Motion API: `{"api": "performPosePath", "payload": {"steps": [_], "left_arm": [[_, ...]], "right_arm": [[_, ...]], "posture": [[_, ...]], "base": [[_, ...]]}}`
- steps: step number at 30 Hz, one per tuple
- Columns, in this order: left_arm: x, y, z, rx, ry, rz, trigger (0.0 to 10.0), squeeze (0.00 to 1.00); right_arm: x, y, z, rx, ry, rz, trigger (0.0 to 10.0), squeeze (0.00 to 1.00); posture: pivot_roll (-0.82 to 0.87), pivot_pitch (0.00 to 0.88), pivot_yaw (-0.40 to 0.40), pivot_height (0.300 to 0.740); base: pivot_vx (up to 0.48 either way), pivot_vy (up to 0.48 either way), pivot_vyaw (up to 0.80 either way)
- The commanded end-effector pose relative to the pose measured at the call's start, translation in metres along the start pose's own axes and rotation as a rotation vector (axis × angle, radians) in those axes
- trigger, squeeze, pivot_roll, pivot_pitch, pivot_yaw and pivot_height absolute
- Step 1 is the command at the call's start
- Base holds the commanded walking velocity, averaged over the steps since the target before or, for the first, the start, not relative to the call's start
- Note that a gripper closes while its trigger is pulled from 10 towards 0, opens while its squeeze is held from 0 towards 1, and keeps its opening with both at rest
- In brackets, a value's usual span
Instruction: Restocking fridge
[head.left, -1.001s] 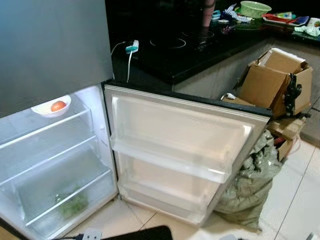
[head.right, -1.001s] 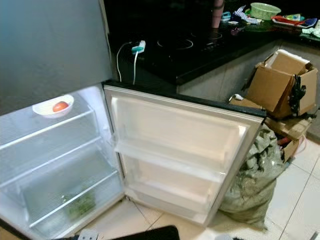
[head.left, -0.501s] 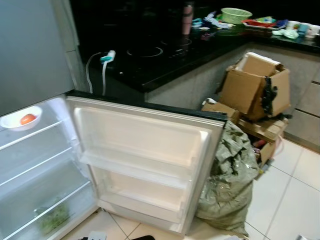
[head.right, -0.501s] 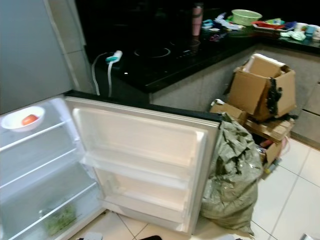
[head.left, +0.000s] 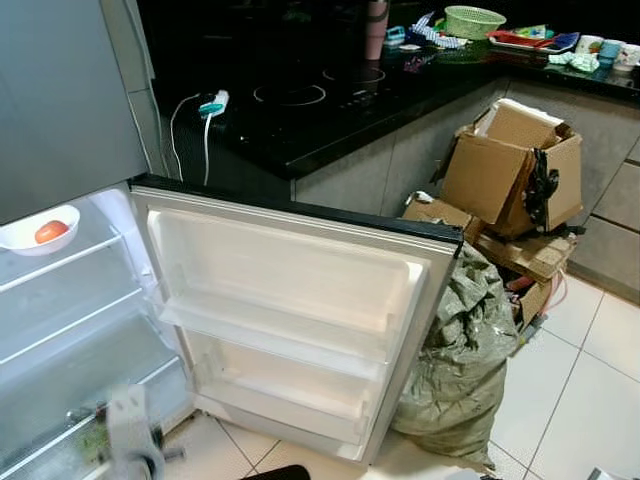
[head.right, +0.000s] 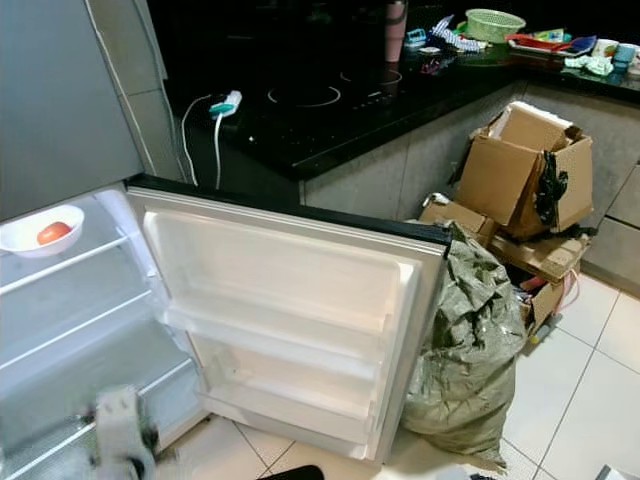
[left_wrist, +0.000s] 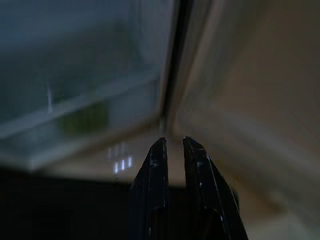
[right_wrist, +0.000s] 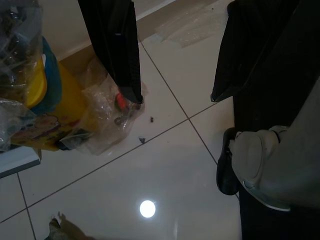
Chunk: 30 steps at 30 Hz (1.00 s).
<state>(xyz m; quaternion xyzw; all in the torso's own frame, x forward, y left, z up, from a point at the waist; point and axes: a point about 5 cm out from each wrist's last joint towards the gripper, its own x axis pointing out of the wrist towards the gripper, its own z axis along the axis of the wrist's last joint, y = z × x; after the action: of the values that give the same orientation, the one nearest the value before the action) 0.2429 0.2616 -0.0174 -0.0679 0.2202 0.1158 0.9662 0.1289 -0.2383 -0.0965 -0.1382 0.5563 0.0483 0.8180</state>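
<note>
At the lower left of the head views, the left hand (head.left: 132, 440) is a grey blur in front of the open fridge (head.left: 60, 330), level with its bottom compartment. In the left wrist view its two black fingers (left_wrist: 155, 165) are drawn almost together with a thin slit between them and nothing caught there. They point at the corner where the lit interior meets the hinge side of the door (head.left: 300, 310). Just past the fingertips the glass shelf edge runs crosswise, and some green leaves (left_wrist: 85, 117) lie behind it, low in the cabinet.

The right hand (right_wrist: 172, 95) points straight down at the tiled floor (right_wrist: 150, 165), its fingers spread wide and empty. Near one fingertip a crumpled clear plastic bag (right_wrist: 100, 125) with yellow and blue packs (right_wrist: 47, 87) lies on the floor. These look like the goods to be put away, though I cannot tell what they are.

So the stock lies under the right hand, while the fridge opening lies ahead of the left hand. The right arm seems the nearer one for a pickup. The shelves run leftward and deeper from the door, whose racks stand empty. A white bowl (head.left: 35, 230) with a tomato (head.left: 50, 231) sits on the top shelf. To the right, a green sack (head.left: 460, 360) leans against the door edge, with cardboard boxes (head.left: 515, 170) behind it below the black tabletop (head.left: 330, 110).
</note>
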Motion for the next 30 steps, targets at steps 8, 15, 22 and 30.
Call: {"api": "performPosePath", "payload": {"steps": [8, 15, 22, 30], "left_arm": [[0.007, 0.038, 0.1, 0.026, -0.395, 0.094, 10.0, 0.16], [0.004, 0.023, 0.142, 0.022, -0.574, -0.023, 10.0, 1.0], [0.002, -0.03, 0.178, 0.136, -0.639, -0.391, 10.0, 1.0], [-0.004, -0.084, 0.159, 0.486, -0.449, -0.82, 10.0, 1.0]], "right_arm": [[0.0, 0.0, -0.004, 0.023, 0.011, 0.004, 10.0, 0.0], [0.0, 0.001, -0.004, 0.024, 0.011, 0.007, 10.0, 0.0], [0.0, 0.001, -0.002, 0.02, 0.01, 0.008, 10.0, 0.0], [0.0, 0.003, -0.002, 0.02, 0.01, 0.011, 10.0, 0.0]], "posture": [[-0.05, 0.002, -0.011, 0.74], [-0.04, 0.005, -0.012, 0.74], [-0.04, 0.0, -0.009, 0.74], [-0.05, 0.0, -0.003, 0.74]], "base": [[0.0, 0.0, 0.0], [0.0, 0.0, 0.0], [0.0, 0.0, 0.0], [0.0, 0.0, 0.0]]}}
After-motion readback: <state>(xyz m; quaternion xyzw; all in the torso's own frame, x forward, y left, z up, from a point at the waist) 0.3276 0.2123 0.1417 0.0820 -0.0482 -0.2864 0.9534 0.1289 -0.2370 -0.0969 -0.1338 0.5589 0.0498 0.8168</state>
